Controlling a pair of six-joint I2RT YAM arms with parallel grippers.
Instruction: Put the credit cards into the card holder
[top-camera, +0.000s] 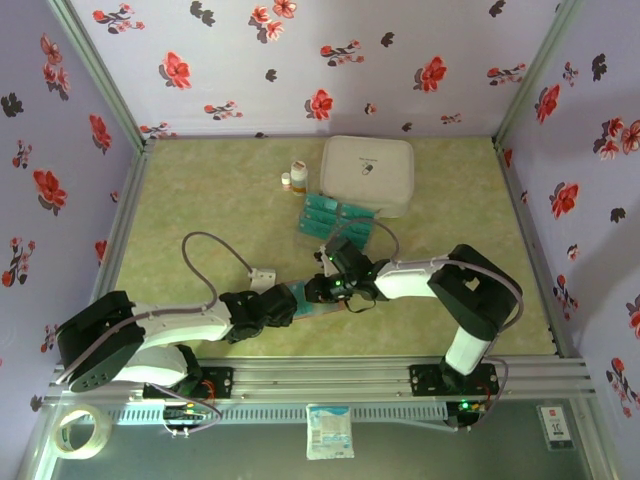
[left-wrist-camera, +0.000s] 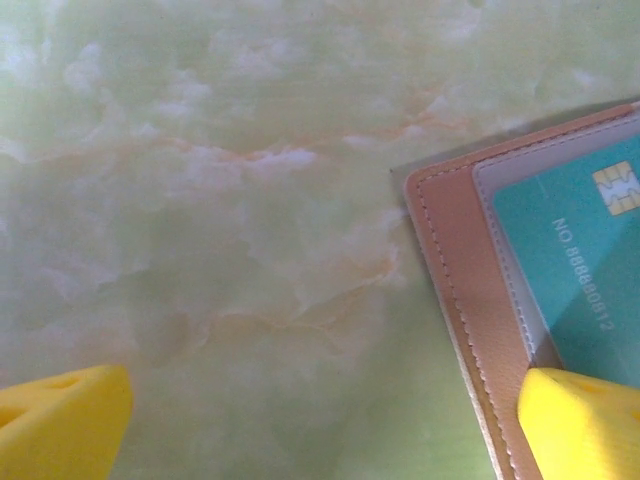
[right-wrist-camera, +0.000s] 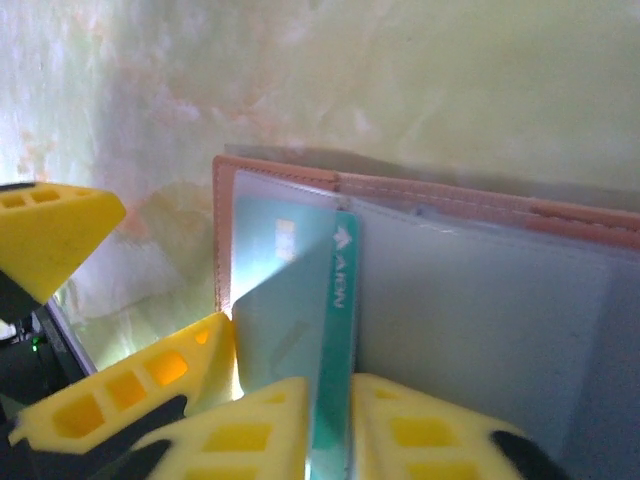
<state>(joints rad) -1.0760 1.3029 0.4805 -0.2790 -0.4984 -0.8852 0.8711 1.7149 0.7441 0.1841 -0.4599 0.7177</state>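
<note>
- Roughly midway, we judge: one teal card (left-wrist-camera: 590, 260) appears tucked flat under the clear sleeve of the card holder (left-wrist-camera: 460, 270), while more credit cards (top-camera: 336, 218) wait further back on the table (top-camera: 200, 200).
- Right jaws are pinched almost closed over the card's exposed edge. Left jaws gape wide and hold nothing, with one finger (left-wrist-camera: 580, 420) resting on the holder's edge.
- We see the card lying flat, its exposed edge running from the jaws towards the stitched rim of the holder, which lies open and flat mid-table.

Seen from above, we find the left end effector (top-camera: 292, 300) and right end effector (top-camera: 325, 288) meeting near the middle of the green marbled worktop (top-camera: 200, 200), over the partly hidden card holder (top-camera: 308, 306). Beyond them lie teal credit cards (top-camera: 335, 218) in a clear tray (top-camera: 303, 229), then two small bottles (top-camera: 293, 176) beside a white zipped case (top-camera: 367, 172). Floral walls (top-camera: 300, 60) enclose the worktop on three sides.
</note>
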